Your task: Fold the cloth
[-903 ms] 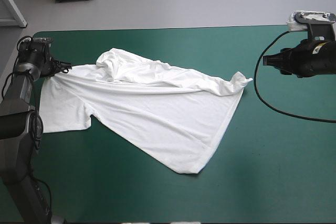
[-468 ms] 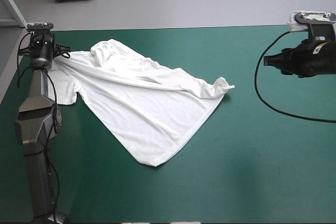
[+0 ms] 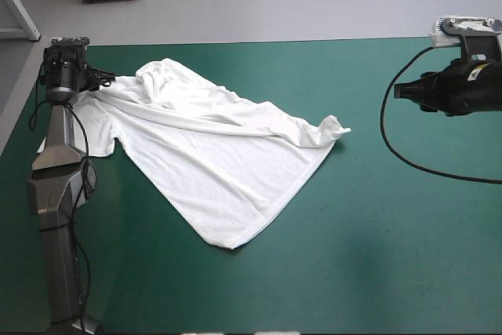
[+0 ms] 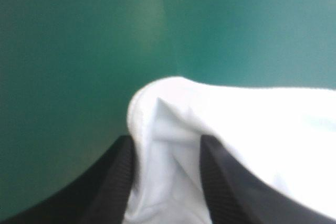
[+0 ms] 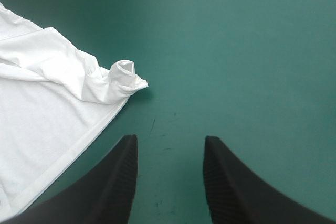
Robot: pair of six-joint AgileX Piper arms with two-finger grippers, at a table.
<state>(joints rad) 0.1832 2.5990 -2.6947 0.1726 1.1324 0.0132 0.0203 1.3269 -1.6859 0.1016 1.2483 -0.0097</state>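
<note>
The white T-shirt (image 3: 220, 154) lies partly spread on the left half of the teal-green cover, with a long fold running from its far left corner to a bunched corner (image 3: 333, 127). My left gripper (image 3: 102, 80) is at that far left corner. In the left wrist view its black fingers (image 4: 123, 169) stand apart and a rounded hem of the T-shirt (image 4: 252, 129) lies between them. My right gripper (image 3: 398, 90) hovers over the right side, open and with nothing in it (image 5: 169, 145). The T-shirt's bunched corner (image 5: 126, 74) is ahead of it and off to one side.
The table's far edge (image 3: 259, 40) and left edge run close to my left gripper. Bare teal-green cover (image 3: 376, 256) stretches from the T-shirt to the right and front edges.
The left gripper dragged the T-shirt toward the far left corner, shifting the whole cloth left. Just before now it moved slightly right and the taut fold slackened. The right arm stayed still.
</note>
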